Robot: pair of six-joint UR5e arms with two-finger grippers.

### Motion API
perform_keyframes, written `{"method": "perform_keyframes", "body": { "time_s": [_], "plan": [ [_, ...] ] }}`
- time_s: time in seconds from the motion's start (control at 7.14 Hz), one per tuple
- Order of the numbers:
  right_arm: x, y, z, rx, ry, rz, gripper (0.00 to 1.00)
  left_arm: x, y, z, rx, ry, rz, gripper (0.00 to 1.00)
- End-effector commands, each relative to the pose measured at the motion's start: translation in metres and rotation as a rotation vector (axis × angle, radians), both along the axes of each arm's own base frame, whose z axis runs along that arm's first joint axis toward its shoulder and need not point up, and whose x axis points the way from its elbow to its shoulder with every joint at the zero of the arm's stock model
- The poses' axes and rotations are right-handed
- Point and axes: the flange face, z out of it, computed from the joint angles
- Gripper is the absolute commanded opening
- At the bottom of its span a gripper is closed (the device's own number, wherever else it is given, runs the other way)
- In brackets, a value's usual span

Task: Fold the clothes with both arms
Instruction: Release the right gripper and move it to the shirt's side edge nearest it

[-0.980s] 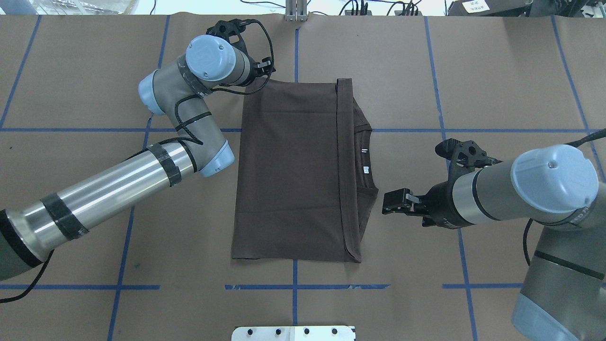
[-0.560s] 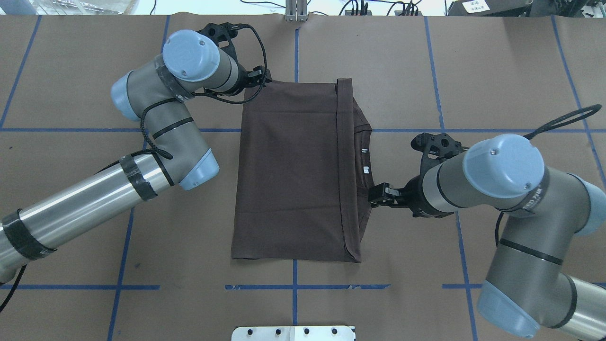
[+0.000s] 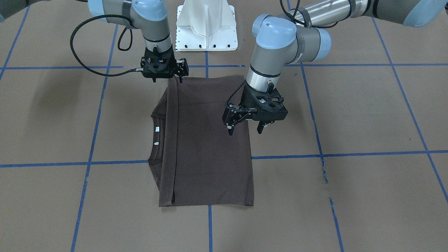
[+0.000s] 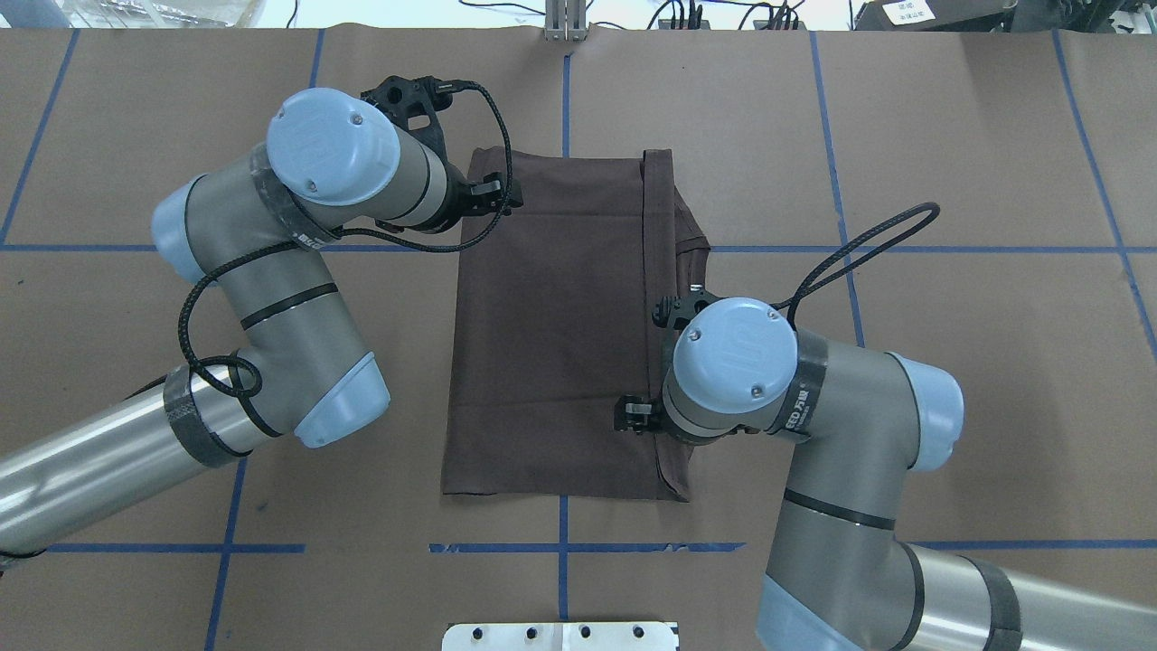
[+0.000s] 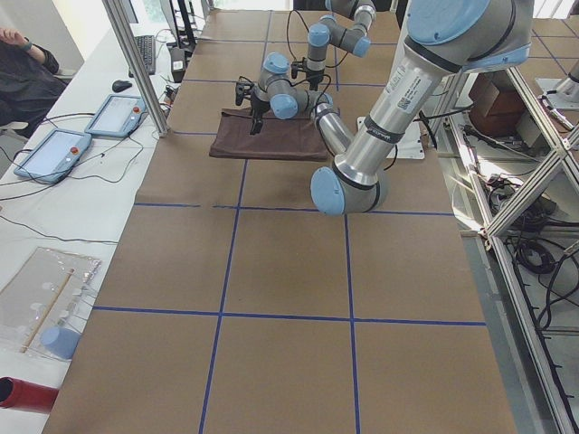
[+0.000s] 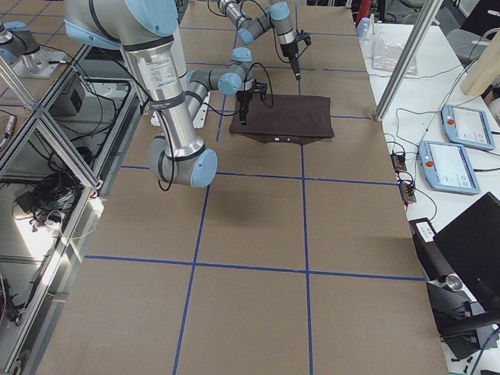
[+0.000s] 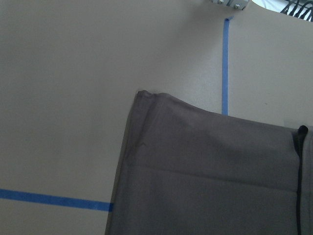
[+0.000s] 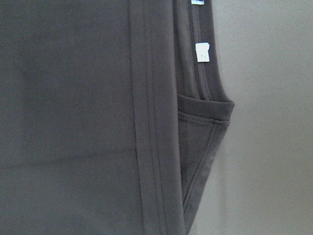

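Note:
The dark brown T-shirt (image 4: 551,325) lies folded in a flat rectangle on the brown table. Its collar (image 3: 154,140) and white neck labels (image 3: 157,129) stick out past the folded hem. My left gripper (image 3: 245,129) is open and hovers over the shirt's left edge; in the overhead view it (image 4: 495,194) is near the far left corner. My right gripper (image 3: 167,79) looks open, pointing down at the shirt's right side; the overhead view (image 4: 633,416) mostly hides it under the wrist. The wrist views show cloth and table, no fingers.
The white bolted pedestal base (image 3: 206,28) stands at the table's robot side. Blue tape lines (image 4: 560,548) grid the brown paper. A side table with tablets (image 5: 54,149) and a seated person (image 5: 18,63) lie beyond the far edge.
My right arm moved a little inward over the shirt's right side. My left gripper moved from the far left corner a little toward the robot along the left edge.

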Motion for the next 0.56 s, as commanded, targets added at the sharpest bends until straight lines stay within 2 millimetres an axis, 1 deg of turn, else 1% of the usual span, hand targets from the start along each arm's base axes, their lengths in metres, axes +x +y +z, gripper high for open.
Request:
{"method": "perform_keyframes", "body": {
  "time_s": [0.0,0.28,0.42],
  "plan": [
    [-0.028,0.014,0.011,-0.002,0.064,-0.040,1.00,0.003,0.013,0.007,-0.008,0.000,0.012,1.00],
    [-0.041,0.015,0.026,0.007,0.100,-0.078,1.00,0.008,0.016,0.010,-0.009,-0.001,0.018,1.00],
    [-0.043,0.016,0.027,0.018,0.105,-0.098,1.00,0.010,0.018,0.014,-0.013,-0.005,0.020,1.00]
  ]
}}
